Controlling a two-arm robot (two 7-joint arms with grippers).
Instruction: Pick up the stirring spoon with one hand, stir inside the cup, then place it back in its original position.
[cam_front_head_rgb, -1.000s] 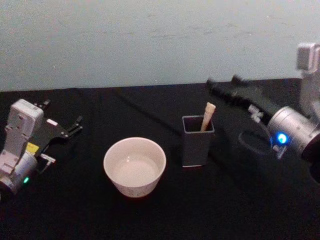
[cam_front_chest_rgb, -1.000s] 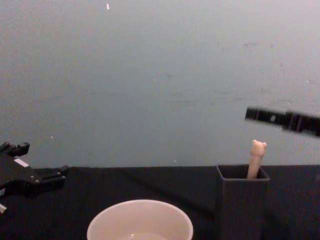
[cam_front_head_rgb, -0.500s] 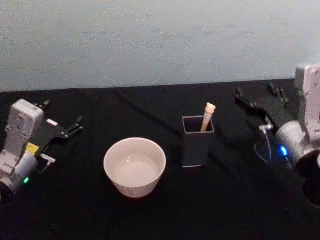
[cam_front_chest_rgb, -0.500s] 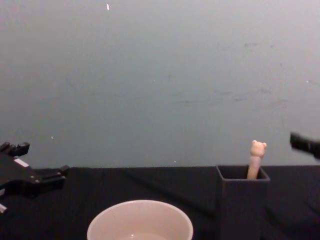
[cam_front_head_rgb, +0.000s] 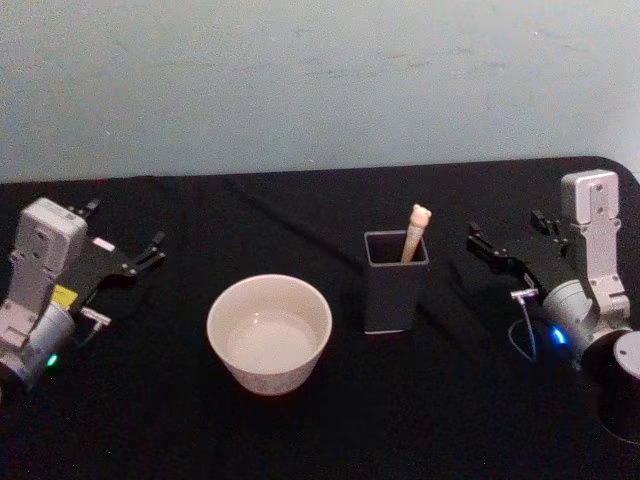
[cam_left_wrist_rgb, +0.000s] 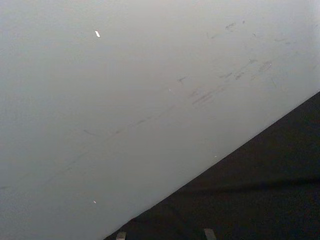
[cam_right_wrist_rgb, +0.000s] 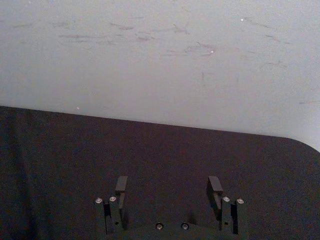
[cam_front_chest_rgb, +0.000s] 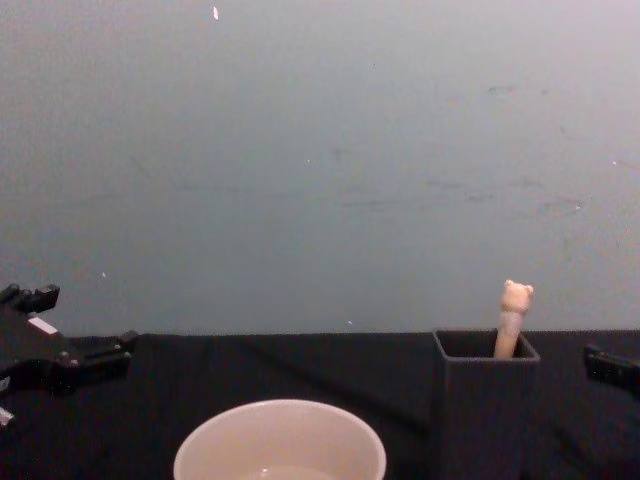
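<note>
Both claws parked apart, holding nothing.
Head view: we see the peach bear-topped stirring spoon (cam_front_head_rgb: 414, 231) upright in the dark grey square holder (cam_front_head_rgb: 395, 282), mid-table, beside the cream-white round cup (cam_front_head_rgb: 269, 333); left claw (cam_front_head_rgb: 140, 254) and right claw (cam_front_head_rgb: 505, 243) near opposite edges. Right wrist view: fingers (cam_right_wrist_rgb: 121, 185) spread wide.

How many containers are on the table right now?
2: the cup toward the robot's left, and the dark grey holder to its right, with the stirring spoon standing in it.
</note>
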